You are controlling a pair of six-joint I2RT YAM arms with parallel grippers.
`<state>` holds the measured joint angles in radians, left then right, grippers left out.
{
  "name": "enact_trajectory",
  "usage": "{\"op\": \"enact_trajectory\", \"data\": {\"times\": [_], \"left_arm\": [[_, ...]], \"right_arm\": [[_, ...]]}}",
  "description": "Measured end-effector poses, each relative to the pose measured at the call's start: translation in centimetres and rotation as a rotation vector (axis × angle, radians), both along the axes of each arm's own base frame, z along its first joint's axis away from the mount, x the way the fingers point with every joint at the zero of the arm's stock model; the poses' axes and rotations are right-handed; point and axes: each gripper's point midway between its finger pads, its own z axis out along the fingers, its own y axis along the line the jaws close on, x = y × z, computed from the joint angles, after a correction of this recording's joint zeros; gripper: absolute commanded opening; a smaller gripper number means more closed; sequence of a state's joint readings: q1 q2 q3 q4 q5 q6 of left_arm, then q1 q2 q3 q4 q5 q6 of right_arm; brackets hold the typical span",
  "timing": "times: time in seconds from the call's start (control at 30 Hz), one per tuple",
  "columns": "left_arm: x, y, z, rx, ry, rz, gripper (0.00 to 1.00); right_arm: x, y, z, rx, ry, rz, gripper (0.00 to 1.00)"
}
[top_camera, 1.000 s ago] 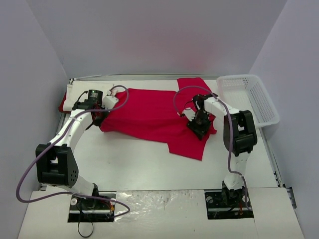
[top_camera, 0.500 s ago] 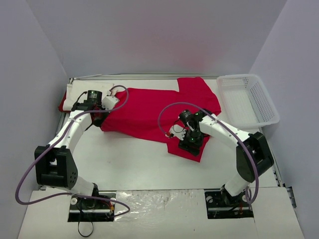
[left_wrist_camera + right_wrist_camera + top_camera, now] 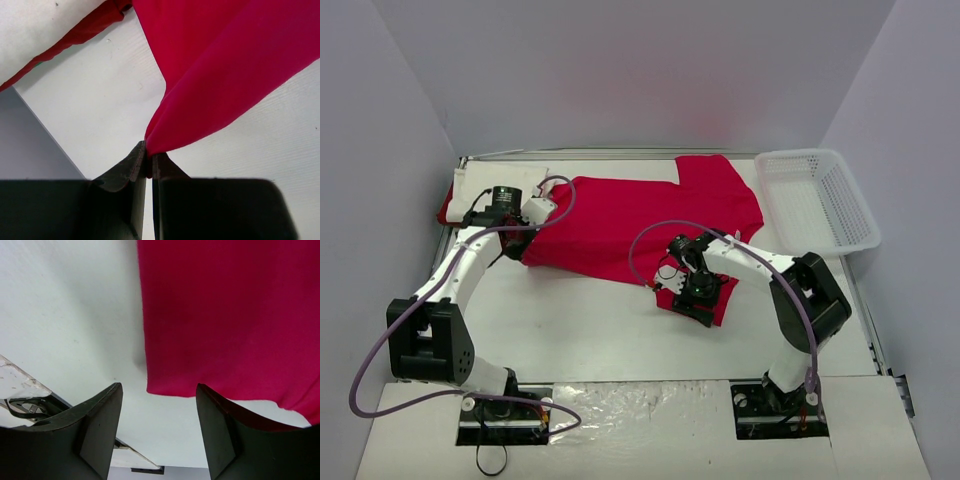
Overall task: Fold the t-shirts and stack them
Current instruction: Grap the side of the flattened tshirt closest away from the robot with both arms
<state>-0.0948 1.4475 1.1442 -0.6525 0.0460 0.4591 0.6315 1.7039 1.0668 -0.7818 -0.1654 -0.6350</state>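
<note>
A bright red t-shirt lies spread across the middle of the table, with its near corner close to the right arm. My left gripper is shut on the shirt's left edge; in the left wrist view the red cloth bunches into the closed gripper. My right gripper hovers over the shirt's near corner. In the right wrist view that gripper is open and empty, with the red hem just ahead of the fingertips. A white t-shirt lies on another red one at the far left.
A white lattice basket stands at the right back corner, partly over the table's edge. The enclosure's walls close in on the left, the back and the right. Both arm bases are bolted at the near edge, on dark plates, with a crinkled plastic sheet between them.
My right arm has moved toward me and left along the red shirt to its near corner, and its jaws have opened wider. The left gripper has kept its hold and barely moved.
</note>
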Motion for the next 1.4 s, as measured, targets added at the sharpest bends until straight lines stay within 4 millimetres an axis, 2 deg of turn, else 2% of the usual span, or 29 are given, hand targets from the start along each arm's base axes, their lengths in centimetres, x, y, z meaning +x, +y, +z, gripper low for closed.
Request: {"op": "enact_trajectory", "data": {"times": [0.2, 0.37, 0.7, 1.0, 1.1, 1.17, 1.4], "left_arm": [[0.0, 0.0, -0.1, -0.006, 0.001, 0.001, 0.02], [-0.2, 0.0, -0.3, -0.008, 0.008, 0.001, 0.02], [-0.2, -0.1, -0.4, -0.014, 0.009, -0.003, 0.02], [-0.2, -0.3, -0.4, -0.024, 0.010, -0.008, 0.03], [-0.2, -0.4, -0.4, -0.028, 0.009, -0.010, 0.02], [-0.3, -0.4, -0.2, -0.033, 0.004, -0.013, 0.02], [-0.4, -0.8, 1.0, -0.055, -0.031, -0.026, 0.02]], "right_arm": [[-0.6, 1.1, -1.1, -0.003, 0.025, 0.032, 0.53], [-0.6, 1.2, -2.1, -0.014, 0.027, 0.019, 0.50], [0.7, 0.4, -2.5, -0.067, -0.055, -0.016, 0.13], [0.1, 0.3, -2.0, -0.078, -0.061, -0.027, 0.00], [-1.1, 0.2, -0.8, -0.066, -0.017, -0.023, 0.00], [-1.4, 0.6, 0.8, -0.038, -0.005, -0.020, 0.00], [-1.4, 3.1, 9.1, 0.169, -0.059, 0.039, 0.00]]}}
